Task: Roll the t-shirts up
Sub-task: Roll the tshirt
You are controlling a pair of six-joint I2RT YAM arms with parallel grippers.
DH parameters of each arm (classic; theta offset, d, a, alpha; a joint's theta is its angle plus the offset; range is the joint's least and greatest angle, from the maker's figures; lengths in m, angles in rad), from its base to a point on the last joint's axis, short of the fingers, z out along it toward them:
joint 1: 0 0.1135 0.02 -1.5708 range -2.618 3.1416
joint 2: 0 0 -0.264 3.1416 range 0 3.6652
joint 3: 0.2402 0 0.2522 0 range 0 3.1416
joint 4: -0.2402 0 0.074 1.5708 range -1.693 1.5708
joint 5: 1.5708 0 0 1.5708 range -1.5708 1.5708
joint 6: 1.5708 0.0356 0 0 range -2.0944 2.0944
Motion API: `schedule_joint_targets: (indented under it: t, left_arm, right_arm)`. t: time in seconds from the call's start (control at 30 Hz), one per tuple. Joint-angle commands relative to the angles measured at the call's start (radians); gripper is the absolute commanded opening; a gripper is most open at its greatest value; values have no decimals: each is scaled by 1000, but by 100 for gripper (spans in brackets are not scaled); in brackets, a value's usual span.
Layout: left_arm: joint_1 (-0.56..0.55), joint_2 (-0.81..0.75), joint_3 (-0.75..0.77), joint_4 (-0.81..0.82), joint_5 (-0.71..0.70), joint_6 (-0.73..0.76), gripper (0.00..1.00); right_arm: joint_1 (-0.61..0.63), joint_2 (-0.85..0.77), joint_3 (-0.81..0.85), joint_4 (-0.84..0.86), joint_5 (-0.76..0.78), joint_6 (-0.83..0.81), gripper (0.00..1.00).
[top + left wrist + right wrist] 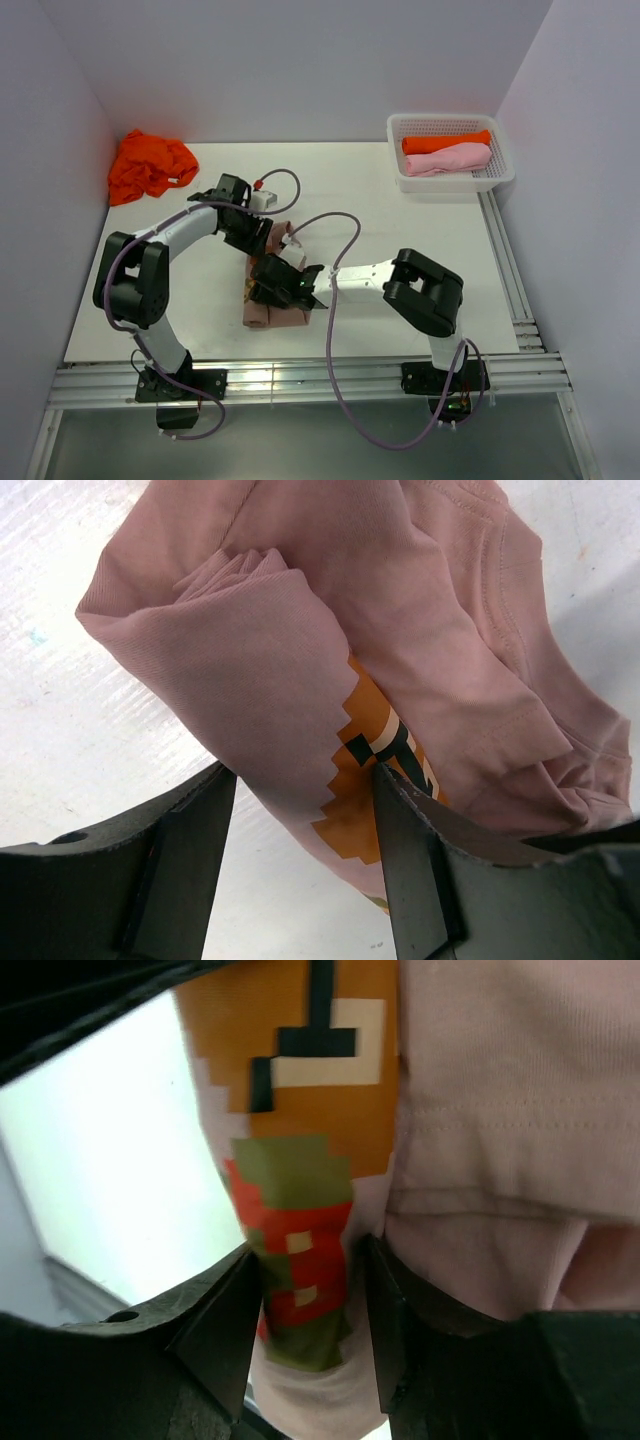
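At the far left of the desk (400, 260) an orange t-shirt (150, 165) lies crumpled. Mid-desk, the pinkish-brown t-shirt (262, 314) lies part-folded under both arms. Our left gripper (305, 780) straddles a thick fold and our right gripper (310, 1260) a printed strip. We cannot tell whether either truly pinches. The cloth is light and limp, so we judge a hold across several layers best. Far right, the basket (400, 125) holds two rolled t-shirts (447, 152).
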Motion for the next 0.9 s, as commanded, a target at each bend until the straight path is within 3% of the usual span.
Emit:
schedule_joint_targets:
  t: [0.0,0.27,0.5,0.87]
  left_arm:
    - [-19,19,22,30,-57,-22,63]
    - [-36,26,36,28,-86,-23,63]
    - [-42,34,40,27,-88,-25,63]
    - [-45,16,45,22,-74,-11,68]
  right_arm:
    - [29,-43,120,-259,151,-46,52]
    - [86,-29,304,-465,293,-76,54]
    - [115,64,485,-580,325,-113,54]
    - [115,169,511,-654,308,-86,57]
